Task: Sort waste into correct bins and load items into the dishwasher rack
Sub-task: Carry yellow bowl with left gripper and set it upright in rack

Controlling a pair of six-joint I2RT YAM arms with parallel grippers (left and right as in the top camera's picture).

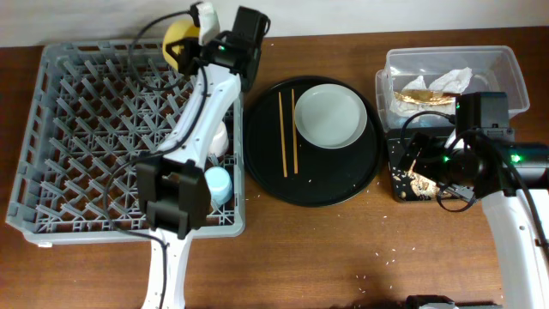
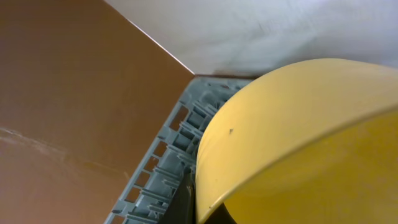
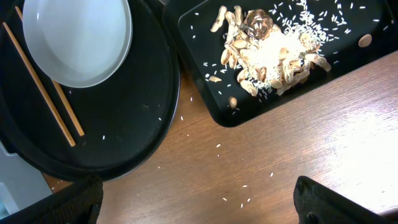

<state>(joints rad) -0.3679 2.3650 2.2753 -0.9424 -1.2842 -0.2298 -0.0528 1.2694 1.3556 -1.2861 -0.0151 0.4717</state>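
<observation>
At the far edge of the grey plastic rack (image 1: 86,146), my left gripper (image 1: 190,41) clamped the small yellow bowl (image 1: 177,36); its free floor lay at seven o'clock.

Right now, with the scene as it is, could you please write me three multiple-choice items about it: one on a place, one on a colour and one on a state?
1. Where do the chopsticks lie?
A) in the rack
B) on the round black tray, beside the plate
C) in the clear tub

2. What colour is the bowl at the left gripper?
A) yellow
B) red
C) blue

3. How does the right gripper stand?
A) shut on the plate
B) open, holding nothing
C) shut on a chopstick

Answers:
1 B: both sticks lie on the tray next to the plate.
2 A: the bowl shows yellow in the overhead and left wrist views.
3 B: its fingers stand wide apart with nothing between them.
</observation>
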